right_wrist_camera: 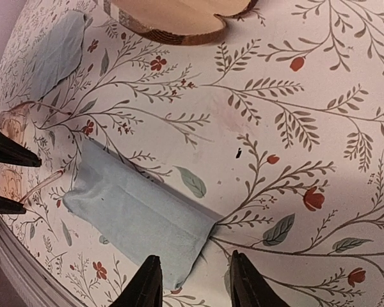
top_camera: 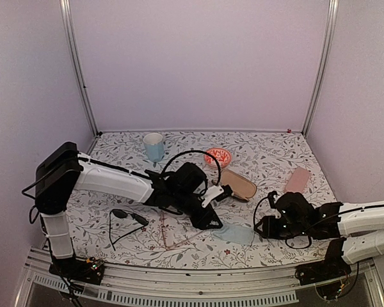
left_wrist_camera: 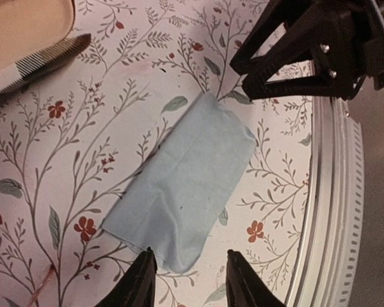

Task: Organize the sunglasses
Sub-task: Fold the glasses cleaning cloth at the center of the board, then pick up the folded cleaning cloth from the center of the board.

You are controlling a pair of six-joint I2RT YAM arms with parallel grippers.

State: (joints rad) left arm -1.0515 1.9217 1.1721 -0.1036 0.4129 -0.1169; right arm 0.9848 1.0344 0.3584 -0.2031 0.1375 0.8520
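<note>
progress: early, black sunglasses (top_camera: 129,216) and pinkish clear-lens glasses (top_camera: 171,238) lie loose left of the folded blue cloth (top_camera: 235,233), neither cased | brown case (top_camera: 238,184) open, behind cloth | left gripper (left_wrist_camera: 187,281), right gripper (right_wrist_camera: 192,284): jaws apart, empty, over cloth's ends | unclear: pinkish frame faint; pink case (top_camera: 297,181) open or closed, cannot tell

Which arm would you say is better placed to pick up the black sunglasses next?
Left, probably: the black sunglasses lie on its side, nearer the left gripper than the right gripper.

Pale blue cloth (left_wrist_camera: 185,185) — floral-print table (top_camera: 269,153), black sunglasses (top_camera: 125,215).
</note>
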